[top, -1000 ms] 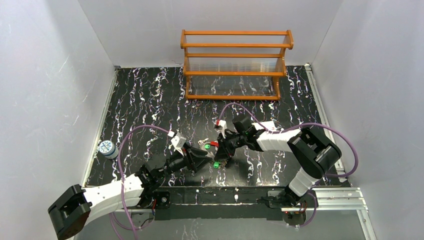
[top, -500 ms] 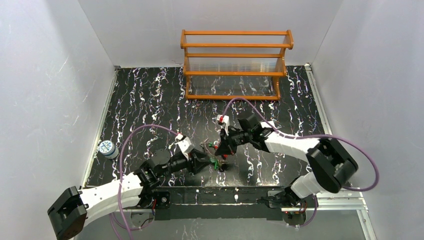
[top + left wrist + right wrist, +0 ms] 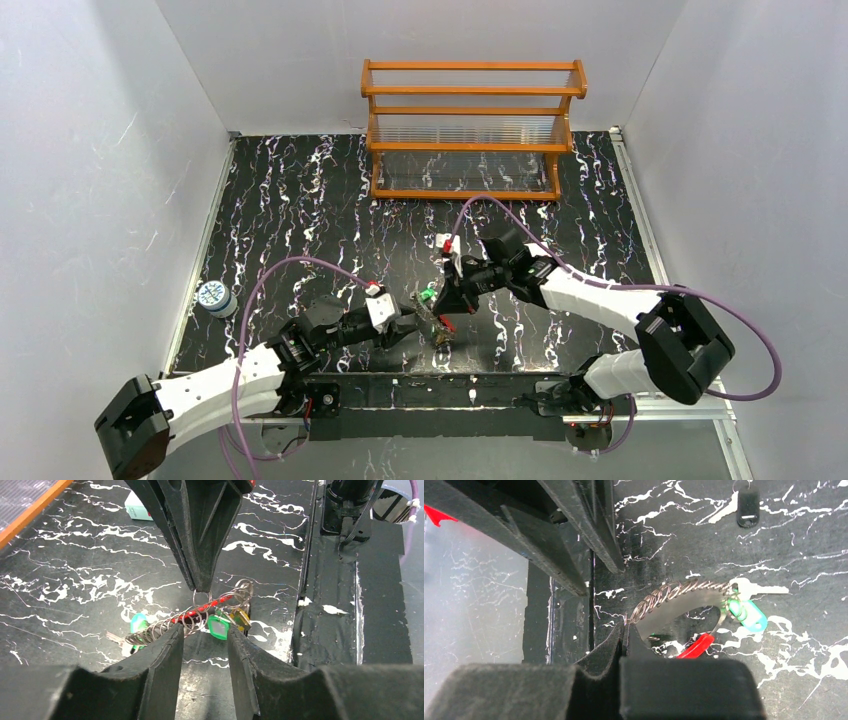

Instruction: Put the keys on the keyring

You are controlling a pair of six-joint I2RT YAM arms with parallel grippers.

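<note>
- Black marble-patterned table (image 3: 300, 200) fills a white-walled cell with an orange wooden rack (image 3: 470, 130) at the back. The work is low down, near the front edge between the two arms.
- The right gripper (image 3: 202, 584) has its jaws pressed together on a small ring along the middle of the keyring (image 3: 200, 611). It holds the thin metal chain (image 3: 684, 591) up so that it sags toward the table.
- The left gripper (image 3: 205, 632) is parted, with bare table showing through the gap. It grips nothing I can see, and the chain crosses just beyond its fingertips.
- A green key (image 3: 217, 628) and a yellow key (image 3: 241, 618) lie bunched just beside the pinched part. A second green key (image 3: 138, 622) lies at the far end of the chain. I cannot tell which of them are already threaded.
- The step in hand looks like steadying the loop so that a key can be fed on. The right pinch should be held firm and motionless, with the chain taut enough not to swing.
- The left jaws should close on a key's plastic head, not on its blade or the chain, and approach slowly.
- A black fob (image 3: 748, 502) lies well apart and can be ignored.
</note>
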